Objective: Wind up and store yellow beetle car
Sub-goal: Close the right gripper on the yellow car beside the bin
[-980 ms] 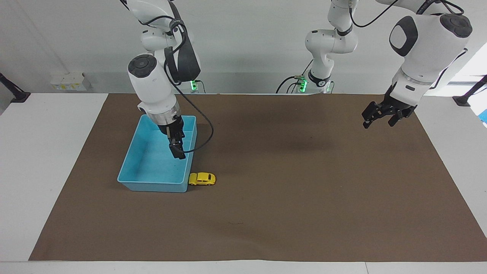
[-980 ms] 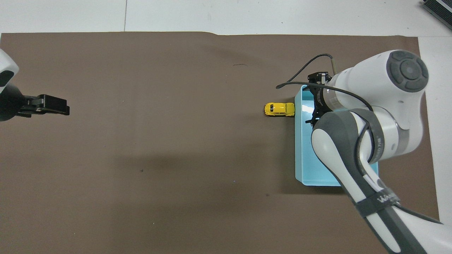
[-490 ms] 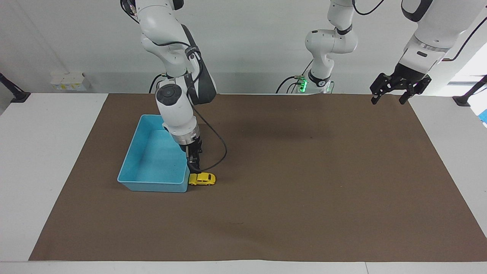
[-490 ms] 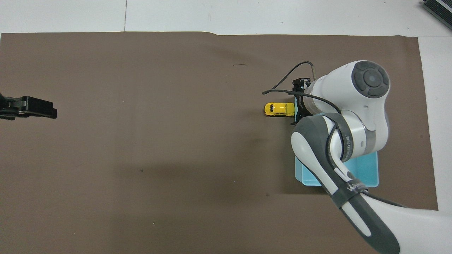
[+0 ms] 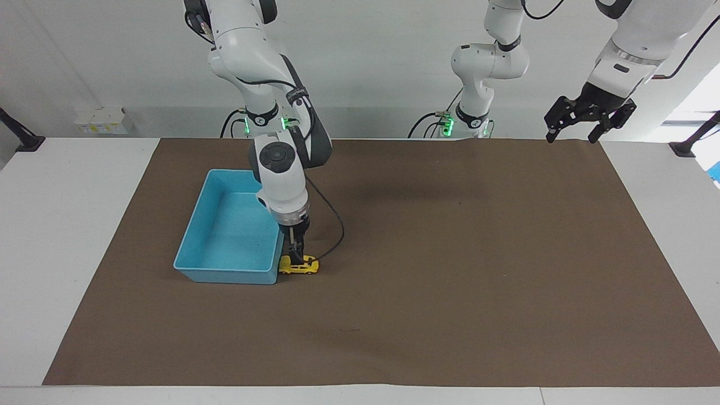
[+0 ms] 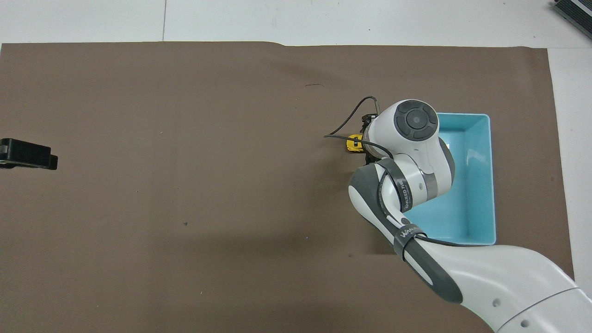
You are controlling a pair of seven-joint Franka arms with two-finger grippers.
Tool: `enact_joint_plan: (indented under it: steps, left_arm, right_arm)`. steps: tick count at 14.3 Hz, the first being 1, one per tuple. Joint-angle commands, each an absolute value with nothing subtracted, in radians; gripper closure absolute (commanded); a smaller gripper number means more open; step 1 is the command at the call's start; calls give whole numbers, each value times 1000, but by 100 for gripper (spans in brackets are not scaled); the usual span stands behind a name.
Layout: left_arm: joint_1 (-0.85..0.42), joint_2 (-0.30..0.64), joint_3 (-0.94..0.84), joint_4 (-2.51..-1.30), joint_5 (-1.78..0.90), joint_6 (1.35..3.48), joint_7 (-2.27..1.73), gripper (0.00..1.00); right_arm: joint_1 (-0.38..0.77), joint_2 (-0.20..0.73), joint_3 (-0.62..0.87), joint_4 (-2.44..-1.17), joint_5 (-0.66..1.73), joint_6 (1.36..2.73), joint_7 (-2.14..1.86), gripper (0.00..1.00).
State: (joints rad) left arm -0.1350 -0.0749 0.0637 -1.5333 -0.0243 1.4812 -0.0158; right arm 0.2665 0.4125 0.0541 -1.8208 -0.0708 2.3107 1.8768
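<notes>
The yellow beetle car (image 5: 298, 265) sits on the brown mat (image 5: 450, 270) that covers the bench, touching or just beside the corner of the blue bin (image 5: 198, 235) that lies farthest from the robots, toward the right arm's end of the bench. The right gripper (image 5: 296, 251) is down on the car from above, its jaws spread and straddling the roof; I cannot tell whether the fingertips already touch the body. From overhead the wrist hides about half of the toy, leaving one end in view.

To do this step well, the jaws should close squarely across the car's flanks, low enough to catch the doors, not the curved roof. The body is small, rounded and glossy, probably hard painted metal or plastic, so a high pinch would likely squirt it out. The bin wall stands close by, so one finger needs room between the wall and the car. Winding probably means dragging the wheels backward along the mat, whose matte, papery surface should give grip.

The bin is a smooth, thin-walled rectangular tub, empty. The left gripper (image 5: 586, 116) waits, jaws spread, high above the left arm's end of the bench.
</notes>
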Motion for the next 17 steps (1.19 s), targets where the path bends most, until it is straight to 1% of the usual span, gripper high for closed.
enact_joint_plan:
  steps: [1,6,7,8,9,10,12,13,14,15,16,17]
  left_arm:
    - [-138,-83,55,-1536,-18,1466,-14,0]
    - [-137,-87,55,-1540,-23,1459,1,0]
    - [-133,-87,55,-1542,-21,1459,0,0]
    - [-133,-90,57,-1546,-21,1459,-2,0]
    - [-127,-92,57,-1548,-21,1459,0,0]
    - [-124,-94,57,-1554,-21,1462,2,0]
    - [-124,-94,57,-1557,-21,1470,-5,0]
    - [-124,-94,57,-1557,-23,1482,-6,0]
    - [-124,-95,57,-1563,-23,1488,-8,0]
    - [-124,-97,57,-1568,-23,1488,-6,0]
    - [-126,-100,57,-1568,-23,1486,-5,0]
    - [-124,-100,57,-1568,-23,1486,-6,0]
  right_arm:
    - [252,423,58,-1845,-130,2382,1905,0]
    - [224,425,58,-1855,-133,2413,1896,0]
    - [219,423,60,-1862,-135,2416,1896,12]
    - [219,423,60,-1862,-133,2416,1896,34]
    - [218,423,61,-1862,-132,2418,1898,47]
    - [216,423,61,-1867,-124,2418,1898,49]
    - [216,422,63,-1871,-117,2427,1896,50]
    - [216,422,63,-1873,-115,2427,1899,53]
    - [216,422,63,-1873,-115,2427,1899,72]
    - [216,423,63,-1871,-115,2427,1895,94]
    - [216,425,63,-1867,-115,2427,1894,100]
    - [216,428,63,-1856,-115,2421,1893,100]
